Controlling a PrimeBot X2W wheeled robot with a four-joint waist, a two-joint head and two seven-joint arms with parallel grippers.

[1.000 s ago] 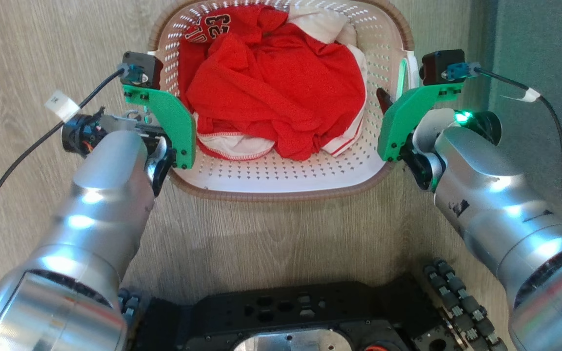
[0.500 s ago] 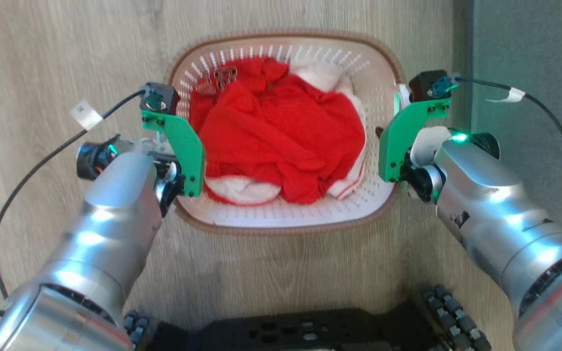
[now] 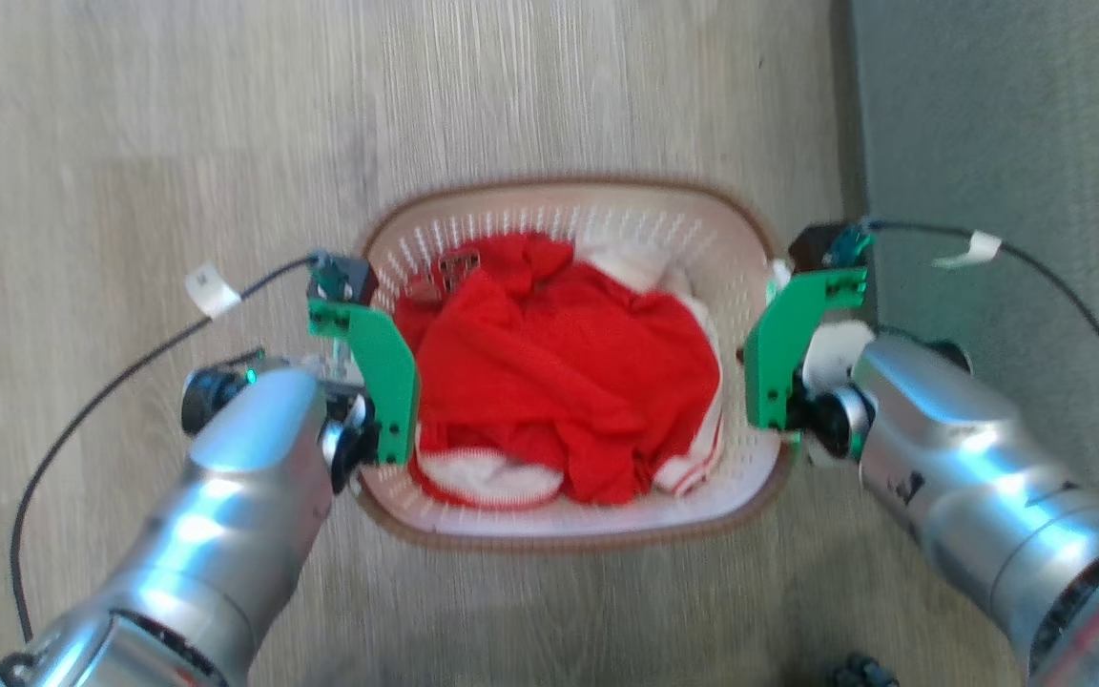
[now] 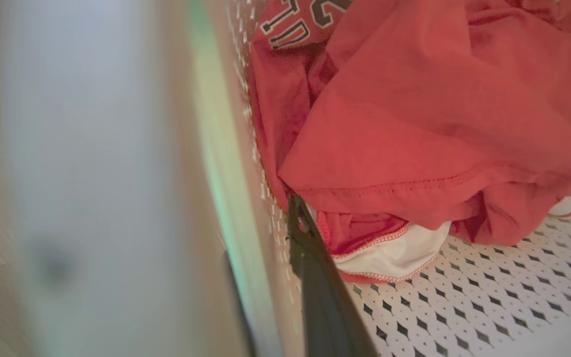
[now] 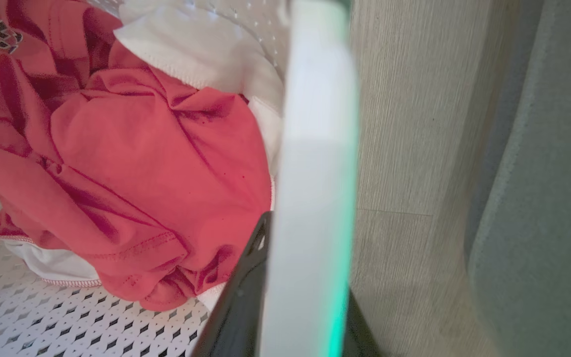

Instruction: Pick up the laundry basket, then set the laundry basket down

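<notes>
**Both grippers clamp the sides of a loaded basket above pale flooring.**

The small, rounded white perforated plastic laundry basket with a brown woven-look rim lies mid-scene between the two silver arms, over the pale wood-look floor. It is lifted clear of the floor. A crumpled red jersey with white trim fills it. The left gripper is closed on the basket's left wall, with one dark finger inside against the cloth and the other outside. The right gripper is closed on the white side handle at the right, which sits between its two fingers. A grey-green sofa covers the far right, just beside the basket.
</notes>
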